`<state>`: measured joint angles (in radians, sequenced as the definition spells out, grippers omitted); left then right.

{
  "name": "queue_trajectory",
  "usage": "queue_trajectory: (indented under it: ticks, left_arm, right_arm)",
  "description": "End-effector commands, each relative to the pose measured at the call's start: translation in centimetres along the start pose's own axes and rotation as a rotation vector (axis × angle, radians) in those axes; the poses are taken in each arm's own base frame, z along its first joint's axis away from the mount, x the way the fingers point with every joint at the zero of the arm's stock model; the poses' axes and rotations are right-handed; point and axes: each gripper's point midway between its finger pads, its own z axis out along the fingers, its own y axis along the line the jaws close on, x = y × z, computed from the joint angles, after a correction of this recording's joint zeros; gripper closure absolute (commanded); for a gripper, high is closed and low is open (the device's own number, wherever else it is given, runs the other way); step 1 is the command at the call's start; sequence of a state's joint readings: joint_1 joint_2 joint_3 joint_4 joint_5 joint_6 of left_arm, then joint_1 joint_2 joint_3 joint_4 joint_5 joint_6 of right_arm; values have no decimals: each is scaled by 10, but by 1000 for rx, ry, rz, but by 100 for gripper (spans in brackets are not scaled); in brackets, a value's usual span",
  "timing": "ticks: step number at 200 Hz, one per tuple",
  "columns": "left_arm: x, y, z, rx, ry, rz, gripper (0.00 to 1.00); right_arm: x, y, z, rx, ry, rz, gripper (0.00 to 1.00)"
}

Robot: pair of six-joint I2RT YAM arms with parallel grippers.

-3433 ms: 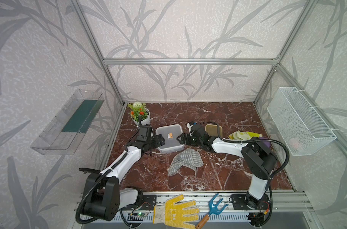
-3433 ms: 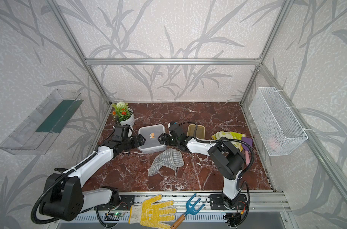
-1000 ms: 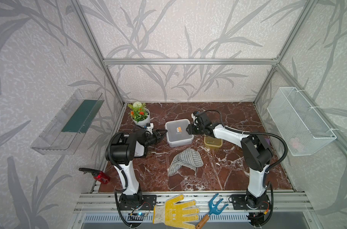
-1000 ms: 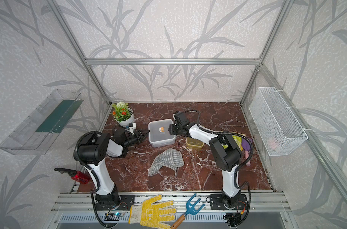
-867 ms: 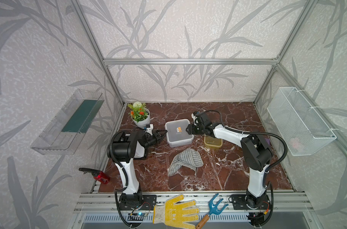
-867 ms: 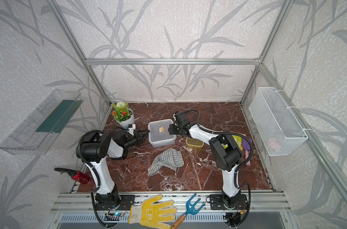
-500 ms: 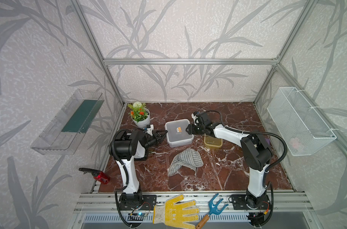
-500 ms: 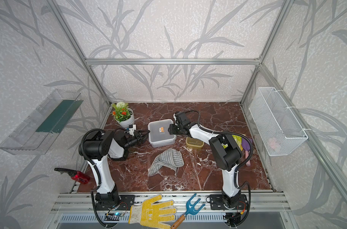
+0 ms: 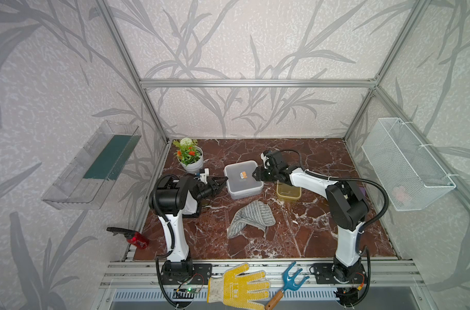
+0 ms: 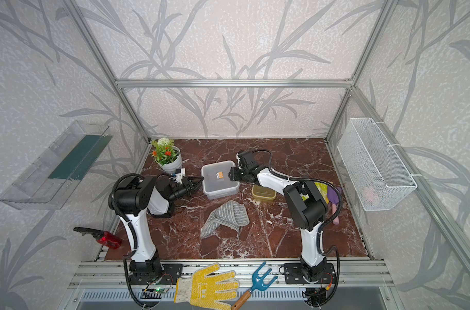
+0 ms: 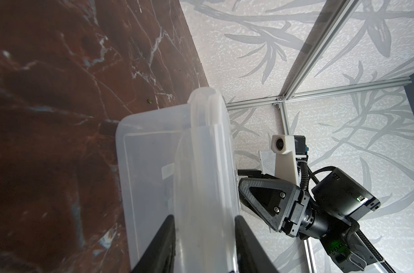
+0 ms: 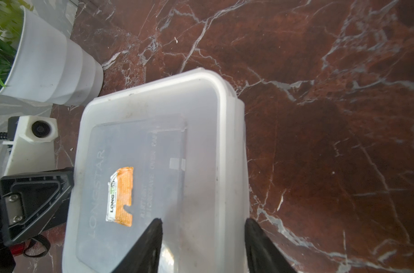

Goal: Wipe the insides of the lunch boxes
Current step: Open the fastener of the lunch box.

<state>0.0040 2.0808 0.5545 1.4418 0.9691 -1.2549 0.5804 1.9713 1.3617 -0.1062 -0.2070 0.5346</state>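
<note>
Mid-frame, a striped cloth [image 9: 251,218] lay on the worktop [image 9: 295,236] with bare marble to its right. Beyond it, at frame centre, the lidded grey lunch box [image 9: 243,179] was clamped at opposite ends by the left end effector [image 9: 223,182] and right end effector [image 9: 255,175]. The amber lunch box [image 9: 288,192] stood just right; contents of both unclear.

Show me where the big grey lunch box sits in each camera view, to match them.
Top view: grey lunch box mid-table, behind the striped cloth.
Top view: box in the same spot.
Left wrist: edge-on, rim between the left fingers.
Right wrist: lid toward the camera, end between the right fingers.
Landmark: white flower pot, both top views and right wrist; absent from left wrist.
</note>
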Motion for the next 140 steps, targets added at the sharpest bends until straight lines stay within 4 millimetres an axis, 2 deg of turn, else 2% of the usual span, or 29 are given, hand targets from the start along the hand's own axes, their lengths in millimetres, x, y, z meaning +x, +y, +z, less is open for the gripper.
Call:
queue_trajectory:
  ticks: [1, 27, 49, 115, 140]
  left_arm:
    - [25, -6, 3, 13, 109, -87, 62]
    - [25, -2, 3, 2, 96, -108, 71]
    - [22, -1, 4, -2, 81, -123, 73]
    - [0, -37, 8, 60, 33, -88, 77]
    - [-1, -34, 5, 36, 15, -96, 79]
  right_arm:
    - [12, -7, 10, 21, 34, 13, 44]
    - [13, -7, 11, 24, 38, 12, 45]
    - [14, -9, 11, 35, 42, 3, 45]
    - [25, -19, 8, 119, 77, -50, 46]
    - [28, -22, 6, 171, 90, -89, 46]
